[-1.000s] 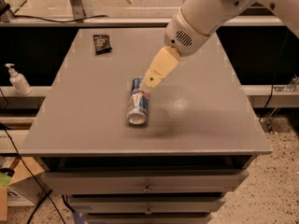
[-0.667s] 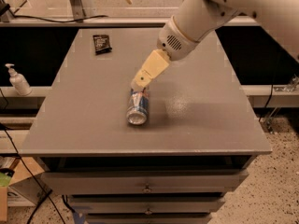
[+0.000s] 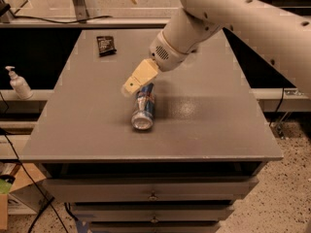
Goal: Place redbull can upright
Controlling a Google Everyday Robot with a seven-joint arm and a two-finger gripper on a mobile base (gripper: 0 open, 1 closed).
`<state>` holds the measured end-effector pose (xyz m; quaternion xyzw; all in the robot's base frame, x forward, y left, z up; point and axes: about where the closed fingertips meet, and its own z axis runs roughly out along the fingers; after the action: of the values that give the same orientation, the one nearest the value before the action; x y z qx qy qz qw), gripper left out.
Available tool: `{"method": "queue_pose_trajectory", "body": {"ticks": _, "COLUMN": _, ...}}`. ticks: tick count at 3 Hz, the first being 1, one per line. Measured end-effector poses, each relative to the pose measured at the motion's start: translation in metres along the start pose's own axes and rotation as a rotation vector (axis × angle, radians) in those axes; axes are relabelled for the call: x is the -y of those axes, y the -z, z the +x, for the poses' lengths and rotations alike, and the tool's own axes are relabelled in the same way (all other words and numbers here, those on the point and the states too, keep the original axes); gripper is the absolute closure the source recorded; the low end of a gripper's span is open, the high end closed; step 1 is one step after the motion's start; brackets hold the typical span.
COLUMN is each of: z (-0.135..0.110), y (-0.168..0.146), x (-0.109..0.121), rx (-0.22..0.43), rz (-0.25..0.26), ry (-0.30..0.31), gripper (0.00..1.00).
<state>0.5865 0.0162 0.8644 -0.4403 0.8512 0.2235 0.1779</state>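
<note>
Shifted left, the gripper (image 3: 130, 86) hangs just behind the toppled redbull can (image 3: 144, 109), its openness unclear.

Grey table (image 3: 209, 130) standing over drawers (image 3: 150, 191), dark packet (image 3: 106, 45) lying near its far left corner, white pump bottle (image 3: 18, 83) standing off left.

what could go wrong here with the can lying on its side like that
1. The redbull can lies on its side on the table. Being round, it may roll away if the gripper, poised at its far end, nudges it.
2. A hold that far from the can's middle might slip when tipping it upright.
3. The can's silver end points at the table's front edge, so a push along its length could slide it that way.
</note>
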Motion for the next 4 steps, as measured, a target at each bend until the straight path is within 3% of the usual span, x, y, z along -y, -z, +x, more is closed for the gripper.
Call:
{"method": "queue_pose_trajectory", "body": {"ticks": 1, "z": 0.000, "y": -0.020, "x": 0.001, "rx": -0.049, "rz": -0.001, "ry": -0.063, "gripper": 0.00}}
{"method": "queue_pose_trajectory", "body": {"ticks": 3, "z": 0.013, "y": -0.022, "x": -0.009, "rx": -0.175, "rz": 0.073, "ry": -0.133, "gripper": 0.00}}
{"method": "queue_pose_trajectory", "body": {"ticks": 4, "z": 0.021, "y": -0.021, "x": -0.017, "rx": -0.207, "rz": 0.084, "ry": -0.151, "gripper": 0.16}}
